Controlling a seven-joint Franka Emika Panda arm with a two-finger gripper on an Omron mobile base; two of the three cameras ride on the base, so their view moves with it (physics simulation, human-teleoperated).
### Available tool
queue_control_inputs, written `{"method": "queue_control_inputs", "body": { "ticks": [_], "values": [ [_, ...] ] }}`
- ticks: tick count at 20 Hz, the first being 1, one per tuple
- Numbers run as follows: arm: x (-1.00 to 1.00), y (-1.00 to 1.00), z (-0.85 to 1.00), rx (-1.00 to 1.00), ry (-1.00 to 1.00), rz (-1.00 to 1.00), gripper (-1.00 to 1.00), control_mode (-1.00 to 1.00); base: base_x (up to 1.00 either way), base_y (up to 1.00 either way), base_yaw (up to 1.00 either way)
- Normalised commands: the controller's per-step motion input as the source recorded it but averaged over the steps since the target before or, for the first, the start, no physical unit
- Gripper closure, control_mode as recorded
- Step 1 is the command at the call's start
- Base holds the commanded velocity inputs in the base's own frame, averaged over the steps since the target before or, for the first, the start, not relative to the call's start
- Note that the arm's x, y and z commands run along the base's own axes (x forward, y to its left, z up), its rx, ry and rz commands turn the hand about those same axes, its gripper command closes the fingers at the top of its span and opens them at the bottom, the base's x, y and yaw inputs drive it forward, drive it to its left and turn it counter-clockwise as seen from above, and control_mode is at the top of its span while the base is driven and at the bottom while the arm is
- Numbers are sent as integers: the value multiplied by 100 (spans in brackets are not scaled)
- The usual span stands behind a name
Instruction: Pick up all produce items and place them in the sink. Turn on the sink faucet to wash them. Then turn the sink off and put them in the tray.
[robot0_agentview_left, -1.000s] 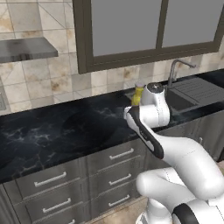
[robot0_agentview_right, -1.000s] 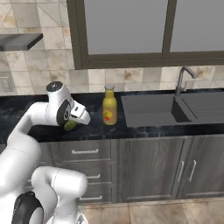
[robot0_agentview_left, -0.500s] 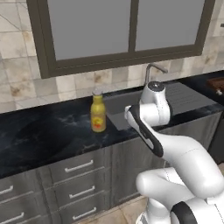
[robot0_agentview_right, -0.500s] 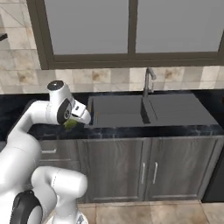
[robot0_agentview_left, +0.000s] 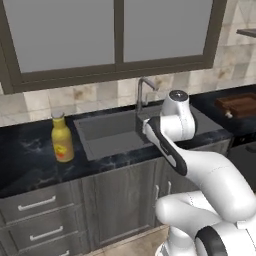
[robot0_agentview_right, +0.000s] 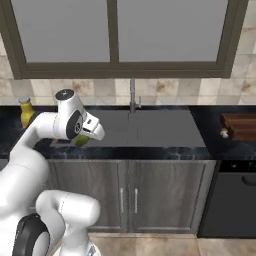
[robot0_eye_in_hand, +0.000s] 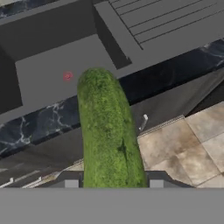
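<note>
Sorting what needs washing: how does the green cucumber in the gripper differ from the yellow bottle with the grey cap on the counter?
The long green rough-skinned cucumber is held off the counter in the gripper, out past the counter's front edge; the yellow bottle with a grey cap stands upright on the dark marble counter, left of the dark grey sink. The cucumber is plain green all over; the bottle bears a red label. Neither is in the sink.

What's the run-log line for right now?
phase: carrying to sink | gripper: shut on cucumber | position: above counter edge before sink | basin: no produce visible | faucet: no water visible
</note>
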Motion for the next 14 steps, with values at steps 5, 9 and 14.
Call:
{"method": "queue_control_inputs", "body": {
  "ticks": [5, 9, 14],
  "values": [
    [0, 0, 0, 0, 0, 0, 100, 100, 32, -65, 21],
    [0, 0, 0, 0, 0, 0, 100, 100, 46, -48, 26],
    [0, 0, 0, 0, 0, 0, 100, 100, 49, -53, 28]
  ]
}}
